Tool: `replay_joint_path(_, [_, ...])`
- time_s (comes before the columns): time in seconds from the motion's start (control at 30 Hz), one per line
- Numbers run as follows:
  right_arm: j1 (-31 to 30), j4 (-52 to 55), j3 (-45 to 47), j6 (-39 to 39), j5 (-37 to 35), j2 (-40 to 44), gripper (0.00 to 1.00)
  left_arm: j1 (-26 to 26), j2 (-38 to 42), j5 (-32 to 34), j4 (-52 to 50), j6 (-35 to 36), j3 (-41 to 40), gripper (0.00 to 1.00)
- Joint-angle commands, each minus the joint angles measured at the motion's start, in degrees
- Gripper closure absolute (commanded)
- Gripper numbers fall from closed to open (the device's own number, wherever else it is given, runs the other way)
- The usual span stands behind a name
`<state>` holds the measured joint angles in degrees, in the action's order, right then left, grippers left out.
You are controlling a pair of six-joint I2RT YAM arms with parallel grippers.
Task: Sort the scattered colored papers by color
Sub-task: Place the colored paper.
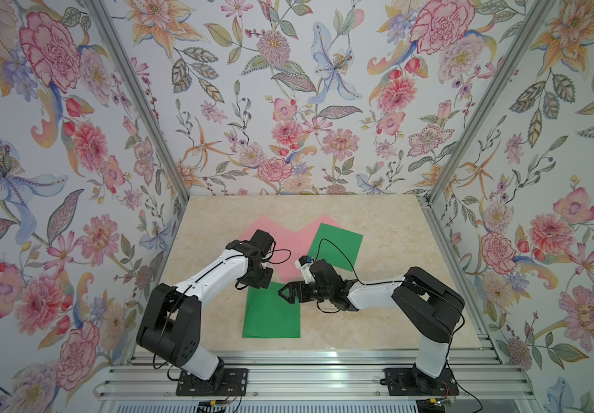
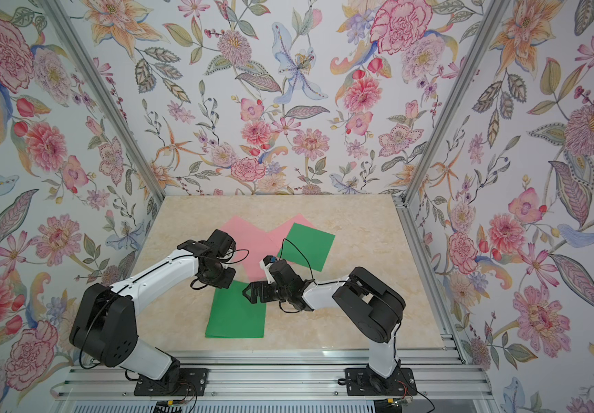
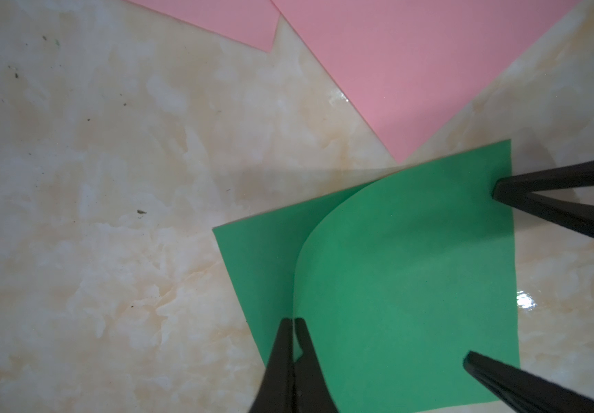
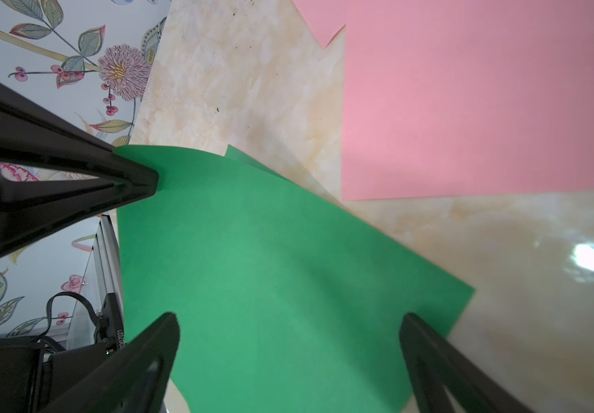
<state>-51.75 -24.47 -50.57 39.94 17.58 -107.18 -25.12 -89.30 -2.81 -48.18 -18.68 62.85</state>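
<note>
Left fingers (image 3: 277, 364) are clamped on the lifted edge of the thin green paper sheet (image 3: 395, 268). Right fingers (image 4: 431, 357) stand spread astride its opposite edge. Pulling now could crease it or slip it free.

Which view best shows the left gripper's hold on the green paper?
Left wrist: the left gripper is shut on the lifted green paper's curled corner. Right wrist shows the pinch side-on; in both top views the left arm hides it.
</note>
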Motion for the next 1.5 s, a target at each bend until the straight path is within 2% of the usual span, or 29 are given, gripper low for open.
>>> replay_joint_path(0.0, [-0.43,1.22,-1.25,0.2,-0.35,-1.5,0.0,0.73,1.03,-0.28,-0.21,-0.75,-0.75,0.98])
replay_joint_path(0.07, [-0.48,1.21,-1.21,0.22,-0.34,-1.46,0.0,0.77,1.27,-0.19,-0.24,-0.78,-0.72,0.79])
replay_joint_path(0.13, [-0.48,1.19,-1.24,0.22,-0.33,-1.48,0.0,0.76,1.62,1.54,-0.4,-0.9,-0.53,0.63])
replay_joint_path(0.23, [-0.5,1.18,-1.33,0.31,-0.28,-1.59,0.0,0.76,1.61,7.66,-1.98,-0.48,1.42,0.49])
replay_joint_path(0.3, [-0.55,1.22,-1.28,0.31,-0.3,-1.55,0.0,0.7,1.32,13.51,-3.49,-0.69,3.62,0.48])
replay_joint_path(0.37, [-0.53,1.31,-1.2,0.31,-0.46,-1.39,0.0,0.87,1.46,16.41,-4.01,-1.36,5.73,0.48])
replay_joint_path(0.57, [-0.53,4.76,-2.8,-0.44,-2.64,2.09,0.0,1.03,1.49,16.84,-1.82,-5.6,12.45,0.46])
replay_joint_path(0.7, [0.95,13.89,-8.06,-5.6,-5.78,6.51,0.0,1.0,0.46,14.09,3.68,-8.56,14.48,0.46])
replay_joint_path(0.8, [4.55,21.11,-12.45,-10.84,-7.82,8.71,0.0,1.13,-1.69,12.67,7.29,-10.6,15.04,0.46])
replay_joint_path(0.9, [11.26,25.32,-14.41,-14.42,-6.58,9.64,0.0,1.19,-3.1,7.83,13.77,-12.44,13.43,0.46])
replay_joint_path(1.0, [19.96,26.32,-14.34,-16.62,-4.47,10.69,0.0,1.22,-5.27,-0.14,22.49,-14.2,11.24,0.44])
replay_joint_path(1.07, [24.97,27.19,-15.14,-18.13,-3.74,10.58,0.0,1.2,-8.31,-7.03,28.37,-15.55,10.63,0.43])
replay_joint_path(1.13, [29.99,26.74,-16.06,-18.72,-1.67,9.34,0.0,0.74,-12.99,-11.17,30.89,-17.12,12.76,0.43])
replay_joint_path(1.27, [36.57,26.35,-19.75,-19.69,2.89,5.14,0.0,-0.86,-21.86,-12.43,31.31,-17.28,19.53,0.43])
replay_joint_path(1.47, [38.21,27.84,-24.55,-21.01,3.51,-0.28,0.0,-2.5,-28.88,-12.07,31.31,-19.47,25.4,0.43])
